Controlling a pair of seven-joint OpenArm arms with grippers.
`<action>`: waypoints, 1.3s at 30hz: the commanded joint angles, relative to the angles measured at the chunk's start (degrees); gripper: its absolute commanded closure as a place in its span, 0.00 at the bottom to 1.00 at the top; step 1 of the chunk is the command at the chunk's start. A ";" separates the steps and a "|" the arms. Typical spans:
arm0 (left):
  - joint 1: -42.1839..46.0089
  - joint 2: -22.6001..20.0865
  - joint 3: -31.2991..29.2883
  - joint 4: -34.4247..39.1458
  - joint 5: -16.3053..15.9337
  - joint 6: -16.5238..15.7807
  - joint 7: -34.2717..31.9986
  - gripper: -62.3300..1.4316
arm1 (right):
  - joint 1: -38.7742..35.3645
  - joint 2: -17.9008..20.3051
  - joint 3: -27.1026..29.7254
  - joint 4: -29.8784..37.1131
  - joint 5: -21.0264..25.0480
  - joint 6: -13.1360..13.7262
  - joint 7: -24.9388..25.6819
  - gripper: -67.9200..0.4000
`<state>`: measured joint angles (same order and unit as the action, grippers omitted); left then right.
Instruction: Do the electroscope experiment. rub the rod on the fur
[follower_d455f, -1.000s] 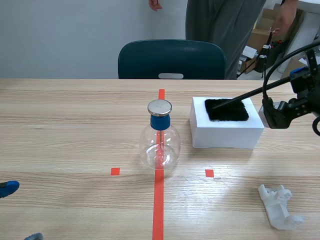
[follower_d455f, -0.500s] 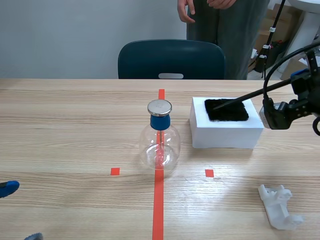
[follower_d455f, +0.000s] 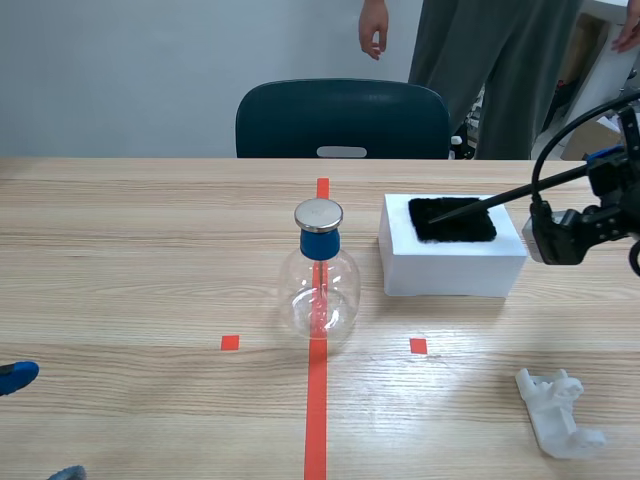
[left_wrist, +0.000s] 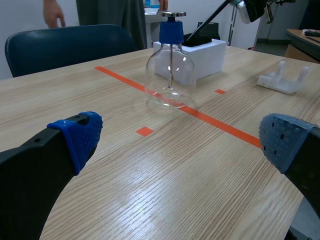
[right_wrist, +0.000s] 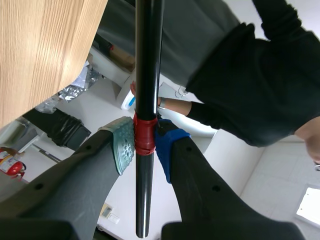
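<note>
Rod (follower_d455f: 512, 191) slants from the right gripper (right_wrist: 145, 142), which clamps it, down to the black fur (follower_d455f: 455, 222), tip touching the fur. Best rub is probably short firm strokes, tip pressed down, never sliding off the fur. Left gripper (left_wrist: 180, 142) sits spread wide, well away from the fur.

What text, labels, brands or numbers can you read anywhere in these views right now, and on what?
No text can be read in any view.
The flask, the white block, the fur and the rod: no print visible.
The white sheet behind the rod in the right wrist view: any print is too small to tell.
</note>
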<state>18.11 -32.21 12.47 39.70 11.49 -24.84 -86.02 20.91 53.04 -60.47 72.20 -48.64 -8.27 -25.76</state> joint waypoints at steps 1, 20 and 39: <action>-0.04 0.24 -0.04 0.50 -0.55 0.09 -2.67 0.00 | 0.15 1.14 0.07 -0.07 0.15 0.44 -1.60 0.99; -0.04 0.24 -0.04 0.50 -0.55 0.09 -2.67 0.00 | -0.31 2.12 0.07 -1.77 2.49 0.44 -4.83 0.99; -0.04 0.24 -0.04 0.50 -0.55 0.09 -2.67 0.00 | -0.31 2.27 0.07 -2.16 5.20 0.46 -6.05 0.99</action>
<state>18.11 -32.21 12.47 39.70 11.49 -24.84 -86.02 19.97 53.56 -60.51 70.37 -42.92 -7.81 -30.85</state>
